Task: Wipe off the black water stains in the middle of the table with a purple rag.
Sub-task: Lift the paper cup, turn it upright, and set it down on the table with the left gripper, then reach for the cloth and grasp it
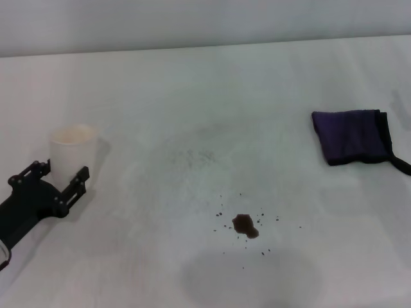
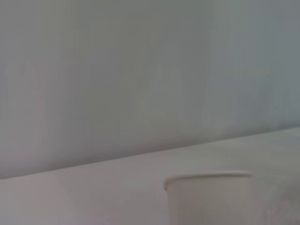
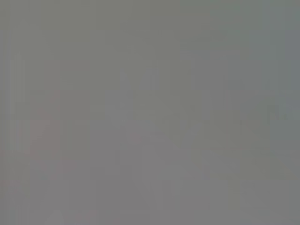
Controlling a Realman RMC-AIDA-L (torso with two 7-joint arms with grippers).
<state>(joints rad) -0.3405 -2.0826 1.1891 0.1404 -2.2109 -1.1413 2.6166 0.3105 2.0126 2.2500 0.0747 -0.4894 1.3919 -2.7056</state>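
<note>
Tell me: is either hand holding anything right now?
Yes. The left hand is closed around the paper cup, holding it; the purple rag lies untouched.

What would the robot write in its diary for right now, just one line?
purple rag: untouched, table's right | black water stains: unwiped, middle | left pincer: gripping paper cup | right pincer: unseen

Purple rag's (image 1: pixel 352 136) thin black strap running off the head view's right edge, left arm's rear being cut off at the lower left corner, white paper cup's (image 2: pixel 209 198) lower body being cropped in the left wrist view, right wrist view showing only featureless grey blur
</note>
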